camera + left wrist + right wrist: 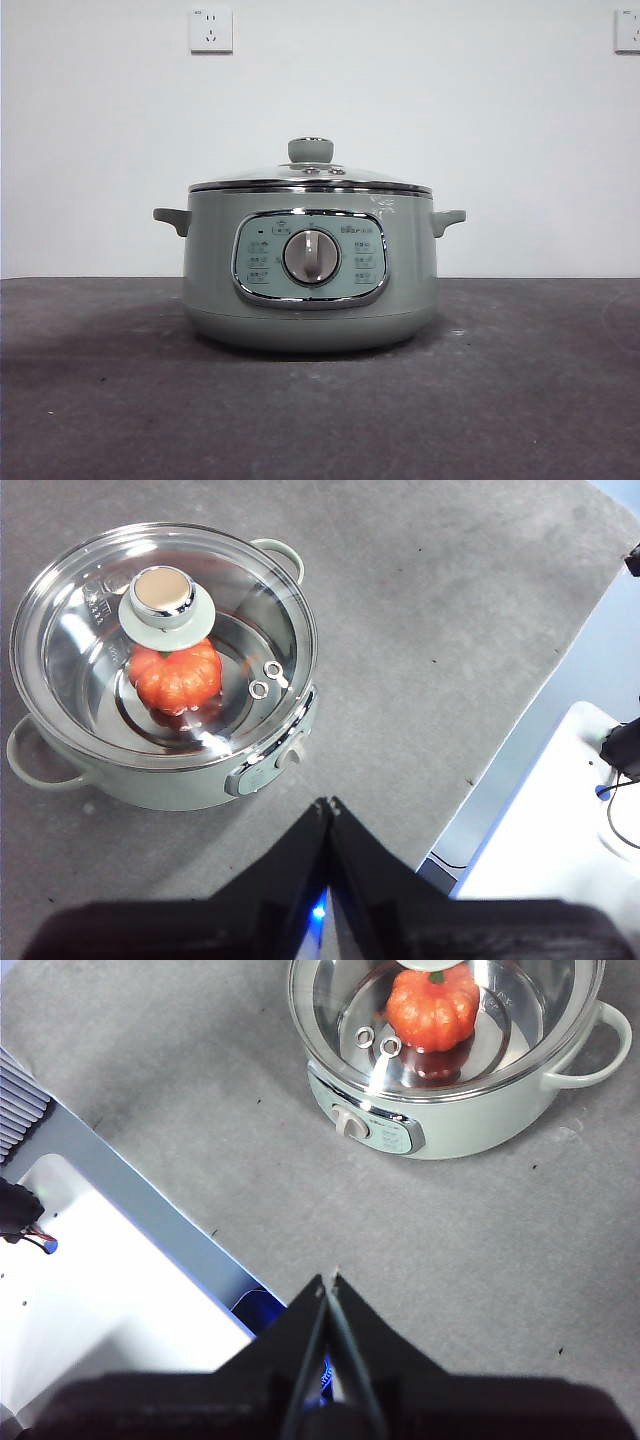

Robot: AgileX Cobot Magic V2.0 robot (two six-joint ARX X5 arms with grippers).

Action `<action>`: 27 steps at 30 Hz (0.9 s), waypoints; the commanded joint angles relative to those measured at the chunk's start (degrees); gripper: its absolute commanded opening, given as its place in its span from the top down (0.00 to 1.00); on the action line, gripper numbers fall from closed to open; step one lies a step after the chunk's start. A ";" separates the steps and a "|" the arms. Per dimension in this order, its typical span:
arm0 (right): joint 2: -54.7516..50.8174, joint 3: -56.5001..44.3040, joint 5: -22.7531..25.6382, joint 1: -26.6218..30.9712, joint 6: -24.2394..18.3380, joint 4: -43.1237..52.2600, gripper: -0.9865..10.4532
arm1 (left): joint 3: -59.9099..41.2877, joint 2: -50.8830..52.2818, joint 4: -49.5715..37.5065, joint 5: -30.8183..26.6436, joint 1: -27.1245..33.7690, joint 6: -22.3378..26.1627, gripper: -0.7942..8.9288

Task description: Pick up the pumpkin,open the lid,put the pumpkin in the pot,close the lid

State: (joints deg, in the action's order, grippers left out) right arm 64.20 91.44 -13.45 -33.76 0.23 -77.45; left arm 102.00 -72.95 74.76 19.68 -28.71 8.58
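Your left pincer [329, 802] hung above the grey tabletop [450, 610], well back from the pot [170, 780], with its two black jaws pressed together at the tips and nothing between them. Your right pincer [329, 1278] did the same on its side: jaws closed tip to tip, empty, held high over the tabletop [200, 1090] and clear of the pot [470, 1120].

You had the pumpkin [177, 676] inside the pot, sitting on the shiny inner floor beneath the glass. From your right wrist camera it [433, 1008] showed orange-red through the lid [520, 1020], with its own reflection just below it on the metal. The lid [90, 630] sat closed on the pot, its chrome rim resting evenly all round, and its sage-green knob [165, 598] stood over the pumpkin's stem. Two small metal-ringed vents [266, 678] lay in the glass just beside the pumpkin.

From the front camera you saw the pot [310, 310] alone on the tabletop [520, 400], its control panel and central dial [311, 256] facing you, the lid [310, 178] level on top, the knob [311, 150] upright. Neither arm showed in that view. Two wall sockets [211, 29] sat high on the white wall behind.
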 commanded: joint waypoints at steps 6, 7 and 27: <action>-0.15 0.13 0.07 -0.11 0.31 0.59 0.91 | -0.17 0.46 -2.10 -1.81 0.66 1.84 0.92; -0.15 0.13 0.07 -0.11 0.31 0.59 0.91 | -0.17 0.98 -3.61 -2.14 1.64 2.19 0.92; -0.26 0.13 0.09 -0.11 0.31 0.59 0.91 | -36.46 33.31 -52.39 -1.51 25.97 3.23 0.92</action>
State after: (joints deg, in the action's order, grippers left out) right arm 64.10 91.44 -13.43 -33.76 0.23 -77.45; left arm 69.19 -41.01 24.12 18.31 -3.16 11.40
